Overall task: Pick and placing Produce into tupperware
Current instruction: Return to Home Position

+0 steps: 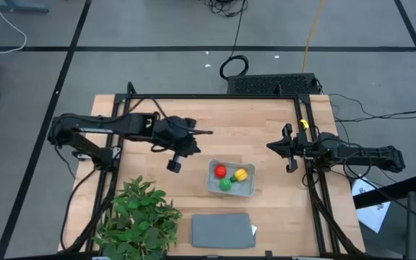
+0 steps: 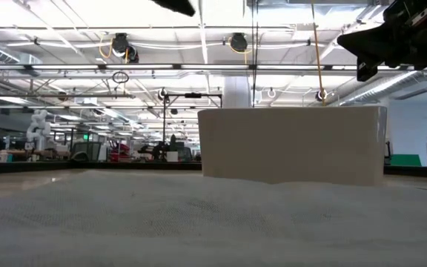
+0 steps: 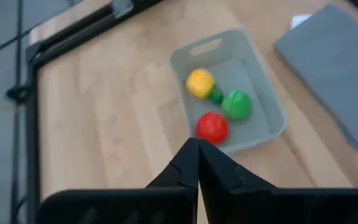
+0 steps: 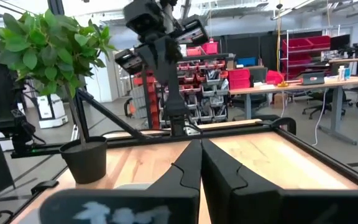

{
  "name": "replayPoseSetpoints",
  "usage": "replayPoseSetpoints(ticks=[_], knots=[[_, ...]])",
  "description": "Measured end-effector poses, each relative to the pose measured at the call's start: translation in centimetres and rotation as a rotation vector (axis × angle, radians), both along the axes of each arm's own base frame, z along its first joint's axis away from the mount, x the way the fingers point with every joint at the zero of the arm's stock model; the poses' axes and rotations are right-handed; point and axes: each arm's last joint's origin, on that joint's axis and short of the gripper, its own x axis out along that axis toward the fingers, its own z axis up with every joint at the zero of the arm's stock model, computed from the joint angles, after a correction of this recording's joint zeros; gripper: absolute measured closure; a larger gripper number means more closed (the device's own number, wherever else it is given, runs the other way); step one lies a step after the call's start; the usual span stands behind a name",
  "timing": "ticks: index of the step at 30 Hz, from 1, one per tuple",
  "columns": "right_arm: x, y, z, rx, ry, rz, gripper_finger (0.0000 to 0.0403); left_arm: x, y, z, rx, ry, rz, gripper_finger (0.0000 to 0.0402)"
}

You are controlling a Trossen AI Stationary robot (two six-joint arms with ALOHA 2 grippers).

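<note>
The wooden surface (image 1: pixel 193 123) carries the grey tupperware (image 1: pixel 248 189) near its middle, and we see all three produce pieces inside it: the red piece (image 1: pixel 220 171), the yellow piece (image 1: pixel 241 174) and the green piece (image 1: pixel 225 184). We judge the placing done, with only parking the arms left. The left tool (image 3: pixel 196 146) hangs near the tupperware, pressed together and empty. The right tool (image 4: pixel 201 148), likewise together on nothing, waits at the right edge.

No legible txt, labels, brand names, nos. or signs are showing in any view; nothing on the counter or in the room behind is reading clearly enough to make out.
</note>
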Motion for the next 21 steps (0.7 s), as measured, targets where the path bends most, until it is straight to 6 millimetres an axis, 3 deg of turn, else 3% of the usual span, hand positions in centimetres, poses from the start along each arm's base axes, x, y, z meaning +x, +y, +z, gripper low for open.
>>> replayPoseSetpoints(ticks=[8, 11, 21], knots=[[0.0, 0.0, 0.0, 0.000, -0.002, -0.004, 0.0403, -5.5, 0.2, 2.4, -0.008, -0.121, 0.088, 0.0400], [0.0, 0.0, 0.0, 0.011, -0.004, -0.004, 0.0403, -7.6, 0.4, 2.3, -0.029, -0.208, 0.102, 0.0400], [-0.1, -0.2, 0.1, 0.061, -0.014, -0.070, 0.0403, -12.8, 0.6, -3.1, -0.152, -0.425, 0.140, 0.0401]])
